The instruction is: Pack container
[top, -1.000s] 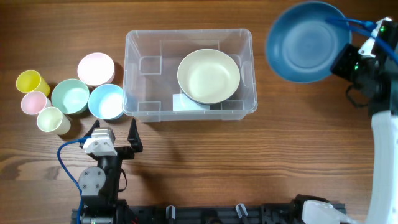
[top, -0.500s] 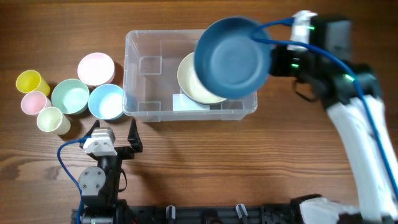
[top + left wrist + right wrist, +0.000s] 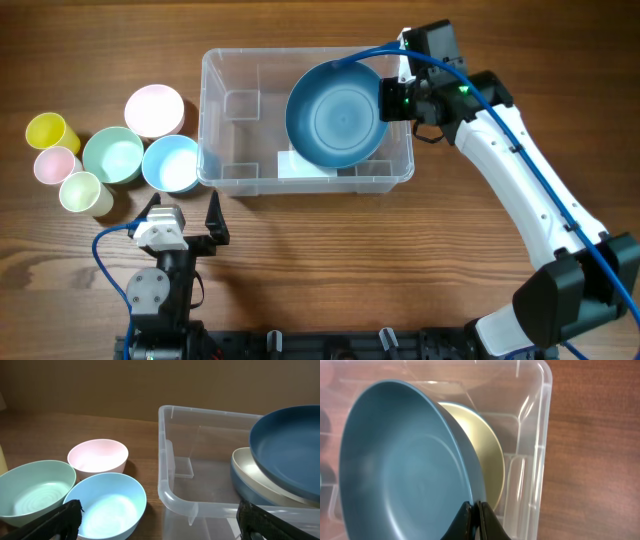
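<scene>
The clear container (image 3: 228,70) stands at the table's middle back, a white label on its floor. A cream plate (image 3: 487,455) lies in its right half. My right gripper (image 3: 388,100) is shut on the rim of a dark blue plate (image 3: 335,115) and holds it over the cream plate, inside the container. The wrist view shows the jaws (image 3: 476,517) pinching the blue plate's (image 3: 405,465) edge. My left gripper (image 3: 185,222) is open and empty on the near side of the container's (image 3: 172,495) left corner.
Left of the container stand a pink bowl (image 3: 154,109), a green bowl (image 3: 113,155) and a light blue bowl (image 3: 171,163). Further left are a yellow cup (image 3: 46,130), a pink cup (image 3: 54,165) and a cream cup (image 3: 83,192).
My right arm has swung left from the back right of the table with the blue plate and brought it down over the cream plate in the container. The left arm has not moved.
</scene>
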`<state>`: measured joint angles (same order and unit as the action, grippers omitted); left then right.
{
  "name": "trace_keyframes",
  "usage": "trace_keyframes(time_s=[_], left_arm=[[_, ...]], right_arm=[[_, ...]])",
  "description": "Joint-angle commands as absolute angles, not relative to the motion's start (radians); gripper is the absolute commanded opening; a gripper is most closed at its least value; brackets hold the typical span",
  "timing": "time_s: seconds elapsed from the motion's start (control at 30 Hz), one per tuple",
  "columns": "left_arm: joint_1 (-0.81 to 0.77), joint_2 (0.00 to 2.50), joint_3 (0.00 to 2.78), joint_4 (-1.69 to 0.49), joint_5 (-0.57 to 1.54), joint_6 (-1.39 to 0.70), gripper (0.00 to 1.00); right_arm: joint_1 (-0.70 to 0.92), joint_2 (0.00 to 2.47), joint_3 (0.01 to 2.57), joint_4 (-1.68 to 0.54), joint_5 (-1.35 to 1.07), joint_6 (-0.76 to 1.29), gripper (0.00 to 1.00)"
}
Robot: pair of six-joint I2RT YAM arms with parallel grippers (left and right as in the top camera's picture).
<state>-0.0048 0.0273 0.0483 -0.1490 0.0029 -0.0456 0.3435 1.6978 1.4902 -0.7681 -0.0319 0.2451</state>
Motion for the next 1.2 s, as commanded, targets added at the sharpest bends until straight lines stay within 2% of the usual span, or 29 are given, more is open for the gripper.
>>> trace_keyframes(time_s=[0.0, 0.2, 0.27, 0.33, 0.37, 0.4, 0.43, 0.67, 0.8, 1.17], left_arm=[[-0.01, 0.027, 0.039, -0.145, 0.018, -0.03, 1.0], [-0.01, 0.027, 0.039, -0.145, 0.018, -0.03, 1.0], [-0.01, 0.027, 0.039, -0.145, 0.018, -0.03, 1.0], [-0.01, 0.027, 0.039, -0.145, 0.019, -0.03, 1.0], [-0.01, 0.027, 0.039, -0.145, 0.018, -0.03, 1.0], [-0.01, 0.027, 0.039, -0.145, 0.018, -0.03, 1.0], [-0.01, 0.027, 0.039, -0.145, 0.018, -0.03, 1.0], [-0.01, 0.027, 0.039, -0.145, 0.018, -0.03, 1.0], [-0.01, 0.027, 0.039, -0.145, 0.018, -0.03, 1.0], [-0.01, 0.027, 0.039, -0.145, 0.019, -0.03, 1.0]], right_arm=[[0.343, 1.715, 1.494, -0.717, -0.019, 0.265, 0.04], [0.343, 1.72, 1.494, -0.693, -0.02, 0.277, 0.05], [0.343, 1.72, 1.494, -0.694, -0.02, 0.277, 0.08], [0.343, 1.72, 1.494, -0.698, -0.024, 0.277, 0.26], [0.343, 1.72, 1.494, -0.699, -0.023, 0.278, 0.51], [0.343, 1.72, 1.494, -0.699, -0.023, 0.277, 0.66], [0.343, 1.72, 1.494, -0.699, -0.023, 0.277, 0.72], [0.341, 1.714, 1.494, -0.712, -0.017, 0.262, 0.73], [0.307, 1.679, 1.494, -0.772, 0.093, 0.323, 0.73], [-0.069, 1.615, 1.494, -1.005, 0.116, 0.34, 0.78]])
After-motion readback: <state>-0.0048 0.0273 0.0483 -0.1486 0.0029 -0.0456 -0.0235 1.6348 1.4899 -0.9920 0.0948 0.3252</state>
